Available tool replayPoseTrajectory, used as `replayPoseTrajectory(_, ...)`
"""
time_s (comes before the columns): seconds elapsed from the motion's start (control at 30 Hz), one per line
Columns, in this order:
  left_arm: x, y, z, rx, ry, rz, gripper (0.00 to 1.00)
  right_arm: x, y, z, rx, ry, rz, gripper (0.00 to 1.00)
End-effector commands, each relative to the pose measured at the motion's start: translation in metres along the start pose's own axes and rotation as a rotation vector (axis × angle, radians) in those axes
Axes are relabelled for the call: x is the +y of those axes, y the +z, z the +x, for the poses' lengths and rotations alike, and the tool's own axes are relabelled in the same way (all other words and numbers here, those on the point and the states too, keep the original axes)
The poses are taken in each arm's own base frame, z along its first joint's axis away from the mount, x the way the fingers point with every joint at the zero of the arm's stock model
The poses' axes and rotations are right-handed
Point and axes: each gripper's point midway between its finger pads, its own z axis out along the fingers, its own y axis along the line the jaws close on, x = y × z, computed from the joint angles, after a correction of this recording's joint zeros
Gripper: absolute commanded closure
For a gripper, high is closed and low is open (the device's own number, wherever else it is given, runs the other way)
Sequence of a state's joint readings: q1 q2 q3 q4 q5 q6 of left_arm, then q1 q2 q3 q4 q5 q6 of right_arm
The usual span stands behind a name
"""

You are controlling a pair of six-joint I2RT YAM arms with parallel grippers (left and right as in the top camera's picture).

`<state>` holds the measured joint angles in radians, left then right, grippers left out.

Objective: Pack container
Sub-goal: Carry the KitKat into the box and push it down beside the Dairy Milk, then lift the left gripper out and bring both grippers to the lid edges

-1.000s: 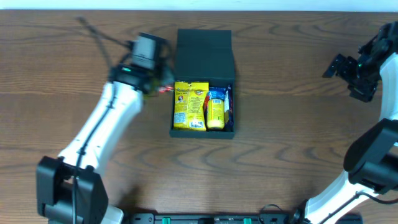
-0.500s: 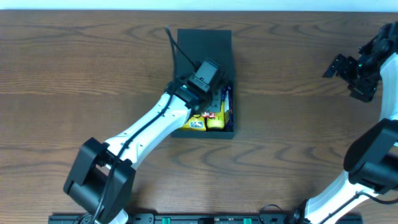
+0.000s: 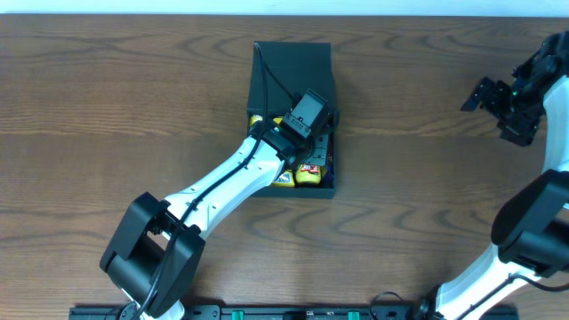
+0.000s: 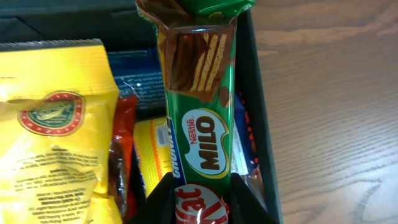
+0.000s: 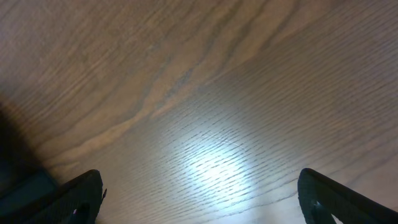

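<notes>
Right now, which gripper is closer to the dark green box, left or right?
Left. The left gripper is over the container's open compartment, holding a Milo bar. The right gripper hangs far to the container's right, over the table.

The left arm [image 3: 231, 178] reaches over the open container [image 3: 292, 64], a red packet [image 3: 309, 169] under its tip, the right arm [image 3: 533, 213] well apart.

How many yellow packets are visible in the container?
2. A large yellow bag lies on the left of the container in the left wrist view; a smaller yellow packet sits beside it, partly under the Milo bar. More may be hidden.
</notes>
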<state>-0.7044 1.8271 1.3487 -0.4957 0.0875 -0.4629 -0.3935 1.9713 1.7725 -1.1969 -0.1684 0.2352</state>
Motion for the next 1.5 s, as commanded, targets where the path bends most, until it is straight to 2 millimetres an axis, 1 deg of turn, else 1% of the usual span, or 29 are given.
replayPoseTrajectory(0.0,-0.012,-0.001,-0.001,0.012,0.014,0.053,0.88,0.001,-0.007,-0.005,-0.018,-0.009,-0.012,0.01)
replayPoseTrajectory(0.03,-0.014,-0.001,0.001,0.02,0.014,0.067,0.86,0.001,-0.007,-0.005,-0.018,-0.009,-0.013,0.01)
replayPoseTrajectory(0.1,-0.015,-0.001,0.002,0.026,0.014,0.073,0.73,0.001,-0.007,-0.005,-0.018,-0.009,-0.013,0.01)
replayPoseTrajectory(0.13,-0.015,-0.001,0.002,0.027,0.014,0.072,0.56,0.001,-0.007,-0.005,-0.018,-0.009,-0.013,0.01)
replayPoseTrajectory(0.17,-0.015,-0.001,0.002,0.028,0.015,0.072,0.43,0.001,-0.007,-0.005,-0.018,-0.009,-0.013,0.01)
replayPoseTrajectory(0.23,-0.015,-0.001,0.002,0.028,0.015,0.072,0.36,0.001,-0.007,-0.005,-0.018,-0.009,-0.013,0.01)
replayPoseTrajectory(0.3,-0.015,-0.001,0.002,0.028,0.014,0.072,0.33,0.002,-0.007,-0.004,-0.016,-0.009,-0.019,0.01)
replayPoseTrajectory(0.4,-0.015,-0.002,0.001,0.024,0.018,0.073,0.34,0.002,-0.007,-0.004,-0.013,-0.008,-0.019,0.01)
replayPoseTrajectory(0.5,-0.017,-0.007,-0.007,0.001,0.027,0.071,0.36,0.002,-0.007,-0.003,-0.012,-0.009,-0.019,0.01)
replayPoseTrajectory(0.57,-0.02,-0.015,-0.018,-0.029,0.068,0.079,0.39,0.002,-0.007,-0.003,-0.012,-0.009,-0.019,0.01)
replayPoseTrajectory(0.63,-0.016,-0.032,-0.04,-0.093,0.086,0.047,0.39,0.002,-0.007,-0.003,-0.012,-0.009,-0.019,0.01)
replayPoseTrajectory(0.7,0.001,-0.053,-0.064,-0.171,0.066,-0.044,0.39,0.002,-0.007,-0.003,-0.012,-0.009,-0.019,0.01)
replayPoseTrajectory(0.73,0.014,-0.066,-0.077,-0.212,0.047,-0.098,0.39,0.002,-0.007,-0.003,-0.012,-0.009,-0.019,0.01)
replayPoseTrajectory(0.8,0.038,-0.088,-0.095,-0.261,0.004,-0.162,0.39,0.002,-0.007,-0.003,-0.009,-0.008,-0.019,0.01)
replayPoseTrajectory(0.83,0.048,-0.096,-0.1,-0.27,-0.015,-0.172,0.39,0.002,-0.007,-0.002,-0.008,-0.008,-0.018,0.01)
replayPoseTrajectory(0.93,0.096,-0.118,-0.107,-0.263,-0.113,-0.211,0.39,0.001,-0.007,0.001,0.004,-0.006,-0.015,0.01)
replayPoseTrajectory(0.97,0.118,-0.122,-0.106,-0.251,-0.155,-0.237,0.39,0.001,-0.007,0.0,0.002,-0.006,-0.016,0.01)
replayPoseTrajectory(1.1,0.188,-0.137,-0.107,-0.242,-0.283,-0.327,0.39,0.001,-0.007,0.0,0.003,-0.006,-0.015,0.01)
replayPoseTrajectory(1.13,0.199,-0.14,-0.108,-0.248,-0.306,-0.339,0.39,0.001,-0.007,0.001,0.005,-0.005,-0.015,0.01)
replayPoseTrajectory(1.17,0.216,-0.145,-0.109,-0.258,-0.34,-0.357,0.39,0.003,-0.007,0.002,0.009,-0.004,-0.024,0.03)
replayPoseTrajectory(1.2,0.229,-0.149,-0.11,-0.266,-0.366,-0.371,0.42,0.006,-0.007,0.003,0.014,0.009,-0.04,0.08)
replayPoseTrajectory(1.23,0.237,-0.152,-0.109,-0.27,-0.383,-0.381,0.48,0.01,-0.007,0.004,0.021,0.026,-0.062,0.12)
replayPoseTrajectory(1.27,0.244,-0.154,-0.109,-0.273,-0.396,-0.389,0.57,0.015,-0.007,0.005,0.029,0.042,-0.089,0.16)
replayPoseTrajectory(1.3,0.25,-0.156,-0.108,-0.275,-0.409,-0.397,0.67,0.02,-0.008,0.006,0.036,0.051,-0.116,0.24)
replayPoseTrajectory(1.33,0.256,-0.158,-0.107,-0.273,-0.419,-0.405,0.78,0.028,-0.008,0.008,0.045,0.059,-0.154,0.35)
replayPoseTrajectory(1.37,0.261,-0.16,-0.107,-0.271,-0.41,-0.414,0.9,0.036,-0.01,0.009,0.054,0.064,-0.197,0.6)
replayPoseTrajectory(1.4,0.265,-0.161,-0.107,-0.27,-0.395,-0.42,0.94,0.046,-0.011,0.01,0.061,0.055,-0.236,0.81)
replayPoseTrajectory(1.43,0.266,-0.162,-0.108,-0.274,-0.386,-0.423,0.95,0.052,-0.011,0.011,0.064,0.046,-0.257,0.94)
replayPoseTrajectory(1.47,0.268,-0.163,-0.11,-0.285,-0.39,-0.422,0.94,0.058,-0.011,0.012,0.065,0.033,-0.269,0.98)
